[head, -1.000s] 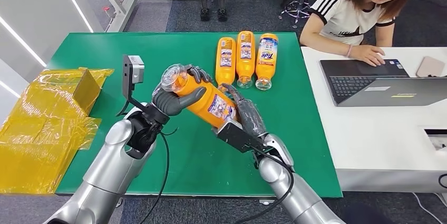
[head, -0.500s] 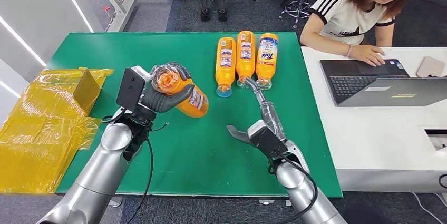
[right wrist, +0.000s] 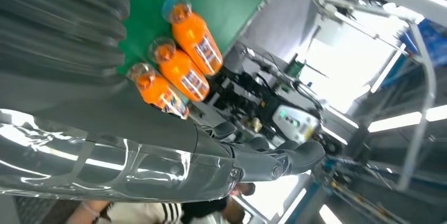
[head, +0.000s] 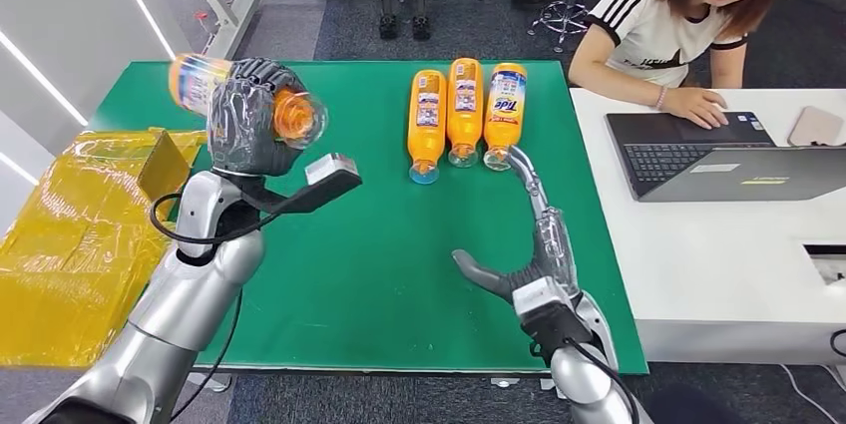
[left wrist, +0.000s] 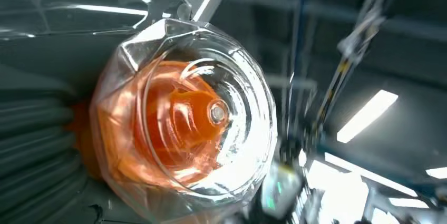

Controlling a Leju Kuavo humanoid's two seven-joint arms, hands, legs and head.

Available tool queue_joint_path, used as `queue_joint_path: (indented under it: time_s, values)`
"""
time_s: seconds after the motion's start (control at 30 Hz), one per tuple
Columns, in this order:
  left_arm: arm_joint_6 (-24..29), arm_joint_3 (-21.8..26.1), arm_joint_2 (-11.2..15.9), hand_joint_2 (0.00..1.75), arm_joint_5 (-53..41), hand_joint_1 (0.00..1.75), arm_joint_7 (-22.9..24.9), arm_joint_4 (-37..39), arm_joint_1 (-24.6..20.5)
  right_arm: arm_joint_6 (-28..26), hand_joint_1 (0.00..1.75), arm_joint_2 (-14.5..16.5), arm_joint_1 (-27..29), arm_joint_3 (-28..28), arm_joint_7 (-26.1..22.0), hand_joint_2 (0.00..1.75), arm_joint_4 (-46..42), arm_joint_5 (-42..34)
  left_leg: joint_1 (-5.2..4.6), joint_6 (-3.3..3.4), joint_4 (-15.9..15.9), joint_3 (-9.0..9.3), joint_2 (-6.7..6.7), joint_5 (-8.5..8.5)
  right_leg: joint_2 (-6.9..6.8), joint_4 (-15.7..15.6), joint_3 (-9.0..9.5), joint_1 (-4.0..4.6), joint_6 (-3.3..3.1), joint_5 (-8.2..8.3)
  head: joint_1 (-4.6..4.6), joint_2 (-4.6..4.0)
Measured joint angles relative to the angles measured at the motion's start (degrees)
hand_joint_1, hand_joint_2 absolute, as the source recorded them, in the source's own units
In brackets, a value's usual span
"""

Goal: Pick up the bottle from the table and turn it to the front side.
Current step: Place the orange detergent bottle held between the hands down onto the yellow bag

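My left hand (head: pixel 242 128) grips an orange bottle (head: pixel 296 115) and holds it raised above the left part of the green table (head: pixel 359 274). Its clear cap points toward the camera, and its blurred base (head: pixel 195 80) sticks out behind the hand. In the left wrist view the clear cap (left wrist: pixel 211 113) over the orange neck looms close beside the hand's ribbed cover (left wrist: pixel 31 145). My right hand (head: pixel 529 244) hovers open over the table's right part, fingers spread, holding nothing. Its fingers (right wrist: pixel 274 163) stretch out in the right wrist view.
Three orange bottles (head: pixel 464 110) lie side by side at the table's far edge, caps toward me; the row (right wrist: pixel 179 66) also appears from the right wrist. Yellow bags (head: pixel 80 234) lie to the left. A person (head: pixel 688 25) sits at a white desk with a laptop (head: pixel 718 160) on the right.
My left hand has lifted the bottle up and to the left while turning it. My right hand let go of it, drew back to the right and spread its fingers.
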Motion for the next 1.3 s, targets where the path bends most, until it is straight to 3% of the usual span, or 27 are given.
queue_joint_path:
  time_s: [0.13,0.3,0.43,0.57,0.67,0.8,1.03,1.3]
  values:
    - [0.5,-0.9,2.1,1.75,-14.8,1.75,5.4,-0.4,0.0,-1.8,0.00,-1.2,4.1,-1.7,-0.5,1.75,-6.4,1.0,0.00,0.00,0.0,-0.04,0.00,0.00,-0.01,0.0,-0.01,0.00,0.00,-0.01,0.00,0.00]
    - [-1.4,-1.2,5.7,1.75,-25.0,1.75,10.7,-1.2,0.7,-3.0,0.00,-3.1,9.7,-5.2,-1.9,1.75,-12.7,0.9,0.00,0.00,0.0,-0.05,0.00,-0.01,0.00,0.0,-0.01,0.00,0.01,-0.01,0.00,0.00]
    - [-1.9,-3.6,10.8,1.75,-27.3,1.75,19.1,-1.2,1.4,-3.2,0.00,-3.9,14.4,-8.3,-3.3,1.75,-16.8,0.6,0.01,0.00,0.0,-0.05,0.04,-0.01,0.05,0.0,-0.07,0.01,0.00,-0.01,0.01,0.00]
    - [-3.4,-9.8,16.3,1.75,-27.6,1.75,29.5,-0.6,0.8,-3.2,0.00,-3.9,17.8,-10.5,-3.7,1.75,-19.6,1.0,0.01,-0.01,-0.1,-0.05,0.06,-0.01,0.05,0.0,-0.10,0.01,-0.02,-0.03,0.00,0.00]
    - [-7.5,-14.1,18.5,1.75,-27.7,1.75,34.3,0.0,0.7,-3.0,0.00,-3.9,19.3,-11.4,-3.7,1.75,-21.0,1.9,0.01,-0.01,-0.1,-0.07,0.06,0.00,0.05,0.0,-0.09,0.01,-0.02,-0.03,0.01,0.00]
    - [-10.7,-16.6,19.3,1.75,-27.8,1.75,35.6,0.8,1.3,-2.5,0.00,-3.9,20.3,-12.3,-3.5,1.75,-22.1,2.6,-0.01,0.00,-0.1,-0.09,0.08,0.00,0.06,0.0,-0.09,-0.01,-0.01,-0.01,0.01,0.00]
    - [-12.7,-15.4,18.9,1.75,-27.6,1.75,28.9,1.7,5.4,-0.4,0.00,-3.7,20.7,-12.9,-3.3,1.75,-23.0,3.0,-0.02,0.01,-0.1,-0.10,0.08,-0.02,0.06,0.0,-0.10,-0.01,0.00,-0.01,0.01,0.00]
    - [-11.1,-12.1,13.9,1.75,-27.6,1.75,28.4,11.0,7.6,0.7,0.00,-3.1,20.6,-12.8,-2.6,1.75,-23.6,4.8,-0.01,0.02,-0.1,-0.11,0.08,-0.02,0.02,0.0,-0.12,0.00,-0.01,-0.01,0.01,0.00]
